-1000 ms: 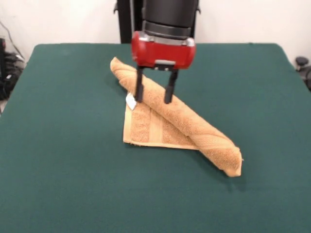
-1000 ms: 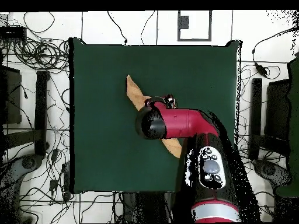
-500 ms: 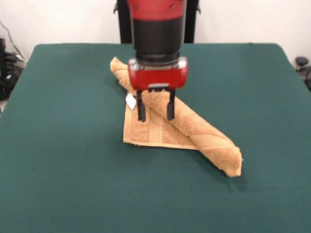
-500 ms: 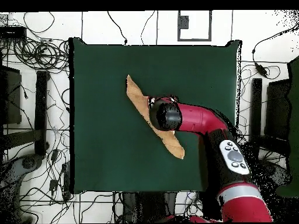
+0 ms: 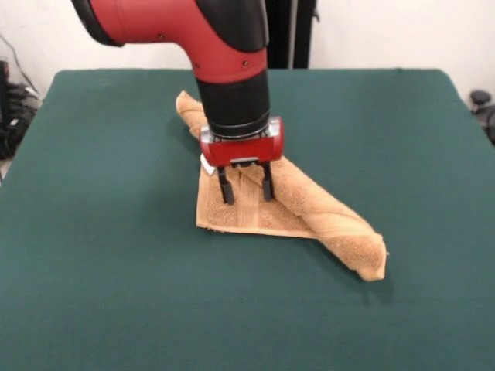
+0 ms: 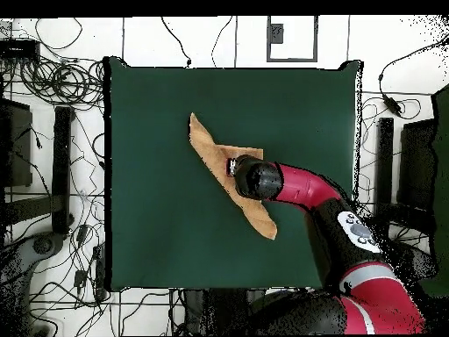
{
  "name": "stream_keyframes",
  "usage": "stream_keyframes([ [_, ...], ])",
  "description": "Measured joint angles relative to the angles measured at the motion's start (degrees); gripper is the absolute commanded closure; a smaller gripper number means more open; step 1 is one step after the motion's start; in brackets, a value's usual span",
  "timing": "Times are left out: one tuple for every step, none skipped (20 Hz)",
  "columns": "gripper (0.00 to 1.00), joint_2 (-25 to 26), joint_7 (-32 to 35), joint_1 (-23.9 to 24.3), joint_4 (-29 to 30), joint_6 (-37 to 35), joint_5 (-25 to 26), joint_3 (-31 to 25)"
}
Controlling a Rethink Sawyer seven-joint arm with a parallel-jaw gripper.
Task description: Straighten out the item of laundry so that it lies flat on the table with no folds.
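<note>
Towel (image 5: 309, 210) lies mid-table (image 5: 116, 270), folded diagonally into a thick roll over a flat triangular flap. Gripper (image 5: 246, 190) hangs with jaws apart, empty, straddling the woven band beside the roll. Risk: pinching both layers, dragging the fold along unopened.

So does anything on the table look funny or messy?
Yes. The towel isn't flat: one side is rolled into a long diagonal roll over a flat triangle. The open gripper is low over it.
</note>
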State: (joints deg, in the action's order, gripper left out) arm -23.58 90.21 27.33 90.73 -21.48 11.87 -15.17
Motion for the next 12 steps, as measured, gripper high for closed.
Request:
stream_keyframes([
  [0.00, 0.12, 0.00, -0.02, 0.00, -0.12, -0.01, -0.19],
  [0.00, 0.20, 0.00, -0.02, 0.01, -0.21, -0.01, -0.33],
  [0.00, 0.45, 0.00, -0.02, 0.02, -0.60, -0.01, -0.74],
  [0.00, 0.51, 0.00, -0.02, 0.02, -0.71, -0.01, -0.84],
  [0.00, 0.57, 0.00, -0.02, 0.02, -0.83, -0.01, -0.94],
  [0.00, 0.65, 0.00, -0.01, 0.03, -1.08, 0.00, -1.14],
  [0.00, 0.68, 0.00, -0.01, 0.03, -1.26, 0.00, -1.32],
  [0.00, 0.68, 0.00, -0.01, 0.03, -1.54, 0.00, -1.73],
  [0.00, 0.69, 0.00, -0.02, 0.03, -1.82, 0.00, -2.14],
  [0.00, 0.69, 0.00, -0.03, 0.03, -2.10, 0.00, -2.55],
  [0.00, 0.69, 0.00, -0.04, 0.02, -2.26, 0.01, -2.74],
  [0.00, 0.69, 0.00, -0.06, 0.02, -2.42, 0.01, -2.92],
])
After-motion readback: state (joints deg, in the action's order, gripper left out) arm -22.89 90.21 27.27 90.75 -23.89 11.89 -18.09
